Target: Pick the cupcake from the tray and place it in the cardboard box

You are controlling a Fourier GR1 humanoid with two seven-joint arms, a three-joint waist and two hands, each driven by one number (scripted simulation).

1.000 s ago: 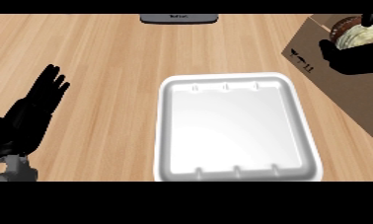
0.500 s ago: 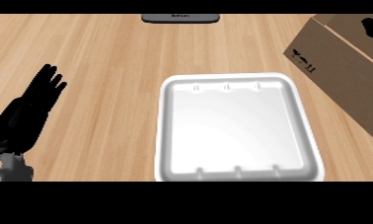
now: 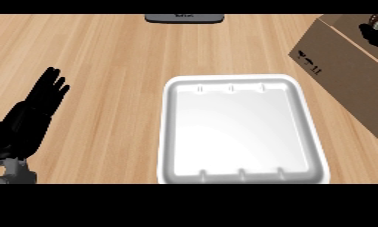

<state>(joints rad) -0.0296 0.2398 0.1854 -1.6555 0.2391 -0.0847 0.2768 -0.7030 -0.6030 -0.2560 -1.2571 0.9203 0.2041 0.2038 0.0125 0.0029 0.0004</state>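
Resting at the view's left edge, the left robot hand (image 3: 35, 108) lies flat over the wooden tabletop (image 3: 111, 56) with its fingers straight and together, holding nothing; it looks parked out of the way, presumably so that the other arm has room to work. To this robot hand's right, well apart from it, sits the white tray (image 3: 240, 131), shallow and rounded at the corners, its floor bare; no cupcake shows on it. Farther right again, beyond the tray's far corner and just beside it, stands the cardboard box (image 3: 336, 66), set at an angle and cut off by the view's right edge (a small printed mark shows on its near wall). At the box's open top, hard against the edge of the view, there is a small dark shape that may be part of the right robot hand (image 3: 369, 33); so little of it shows that I cannot tell whether it is clasped or released. Only a sliver of the cupcake is visible, at the view's right edge by that dark shape; judging from the bare tray, it is most likely already down inside the box, mostly hidden, so the task seems at or near its end. Ahead of the left robot hand, at the tabletop's far edge, lies a flat dark grey object (image 3: 184, 18).
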